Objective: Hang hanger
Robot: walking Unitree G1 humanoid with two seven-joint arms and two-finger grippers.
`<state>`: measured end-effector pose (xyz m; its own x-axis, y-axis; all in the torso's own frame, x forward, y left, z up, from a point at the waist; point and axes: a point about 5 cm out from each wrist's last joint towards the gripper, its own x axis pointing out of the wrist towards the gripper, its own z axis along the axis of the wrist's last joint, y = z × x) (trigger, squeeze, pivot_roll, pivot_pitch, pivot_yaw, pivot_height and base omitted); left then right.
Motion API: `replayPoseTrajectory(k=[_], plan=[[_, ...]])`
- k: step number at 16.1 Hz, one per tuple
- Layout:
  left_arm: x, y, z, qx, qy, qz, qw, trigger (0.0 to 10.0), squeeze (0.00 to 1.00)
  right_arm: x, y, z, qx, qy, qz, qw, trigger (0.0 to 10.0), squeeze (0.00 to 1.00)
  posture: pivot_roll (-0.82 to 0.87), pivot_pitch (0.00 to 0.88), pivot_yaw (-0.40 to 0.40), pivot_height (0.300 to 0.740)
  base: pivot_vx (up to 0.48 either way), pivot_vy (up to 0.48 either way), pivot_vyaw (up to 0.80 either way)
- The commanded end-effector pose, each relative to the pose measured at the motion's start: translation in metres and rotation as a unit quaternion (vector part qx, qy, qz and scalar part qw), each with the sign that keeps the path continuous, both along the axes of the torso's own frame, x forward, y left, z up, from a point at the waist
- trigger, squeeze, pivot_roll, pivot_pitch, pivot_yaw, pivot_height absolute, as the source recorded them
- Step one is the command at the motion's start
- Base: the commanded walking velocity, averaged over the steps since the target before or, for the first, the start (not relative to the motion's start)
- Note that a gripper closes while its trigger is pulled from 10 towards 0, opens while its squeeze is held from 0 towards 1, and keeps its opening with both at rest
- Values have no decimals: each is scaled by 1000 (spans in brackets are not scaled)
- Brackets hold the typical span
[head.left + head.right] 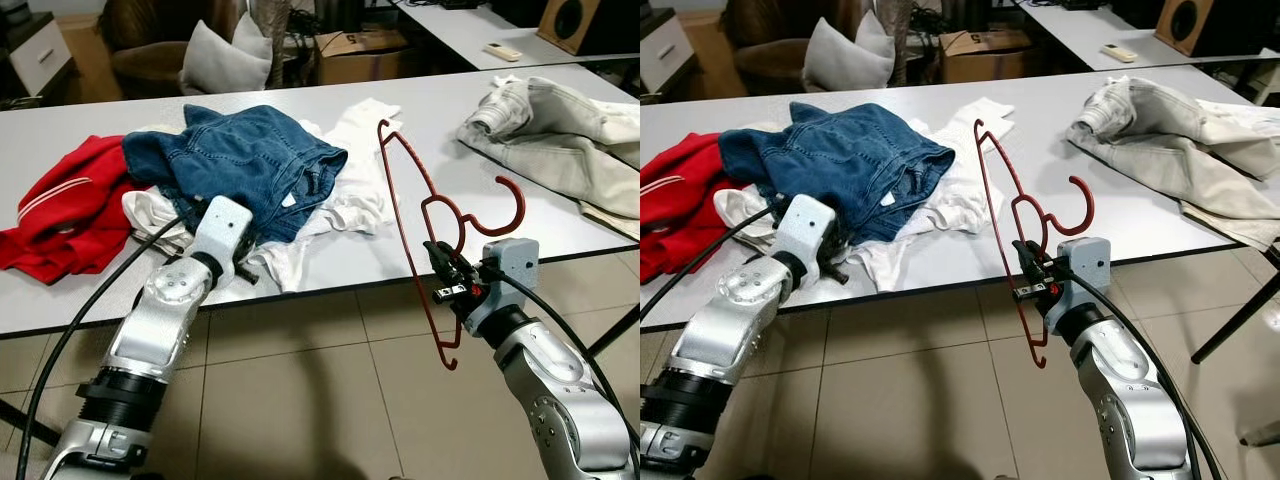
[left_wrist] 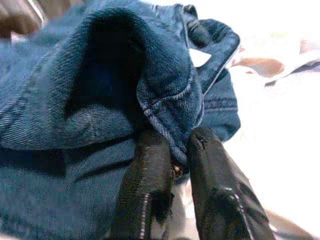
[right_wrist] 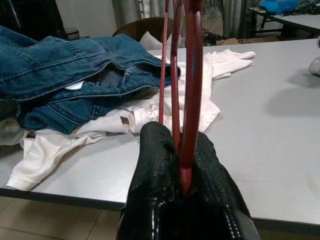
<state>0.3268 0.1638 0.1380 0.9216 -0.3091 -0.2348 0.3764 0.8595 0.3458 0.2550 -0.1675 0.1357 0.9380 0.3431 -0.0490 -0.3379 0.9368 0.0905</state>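
Observation:
A red wire hanger (image 1: 407,225) stands upright in front of the table's front edge, its hook curling to the right. My right gripper (image 1: 446,272) is shut on its lower neck; in the right wrist view the red wire (image 3: 191,75) rises from between the black fingers (image 3: 155,165). Blue jeans (image 1: 250,160) lie crumpled on the grey table (image 1: 60,290). At their near edge my left gripper (image 1: 238,265) is shut on a denim fold (image 2: 175,115), which the left wrist view shows pinched between the fingers (image 2: 145,185).
A red garment (image 1: 70,200) lies left of the jeans and a white shirt (image 1: 345,195) under and right of them. Pale trousers (image 1: 560,130) cover the table's right end. Behind are a cushion (image 1: 225,60), a cardboard box (image 1: 360,55) and a second table with a remote (image 1: 503,50).

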Motion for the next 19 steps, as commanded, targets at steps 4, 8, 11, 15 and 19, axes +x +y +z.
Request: replayPoseTrajectory(k=[4,8,11,15,19], plan=[[-5,-7,3,52,-80,14,995,10000,1000,1,0,1,-4,-8,-2,1000,10000,0,-218,0,59,740,0,0,0],[-8,-8,12,75,-152,19,985,10000,1000,1,1,1,-1,-10,-3,1000,10000,0,-213,0,59,740,0,0,0],[-10,-13,18,79,-217,8,973,10000,0,2,5,1,2,-10,0,1000,10000,0,-212,0,61,740,0,0,0],[-11,-16,33,98,-304,24,947,10000,0,1,4,1,4,-10,-3,1000,10000,0,-222,0,68,740,0,0,0],[-7,3,42,139,-339,89,926,10000,0,0,4,1,4,-9,-5,1000,10000,0,-223,0,70,740,0,0,0]])
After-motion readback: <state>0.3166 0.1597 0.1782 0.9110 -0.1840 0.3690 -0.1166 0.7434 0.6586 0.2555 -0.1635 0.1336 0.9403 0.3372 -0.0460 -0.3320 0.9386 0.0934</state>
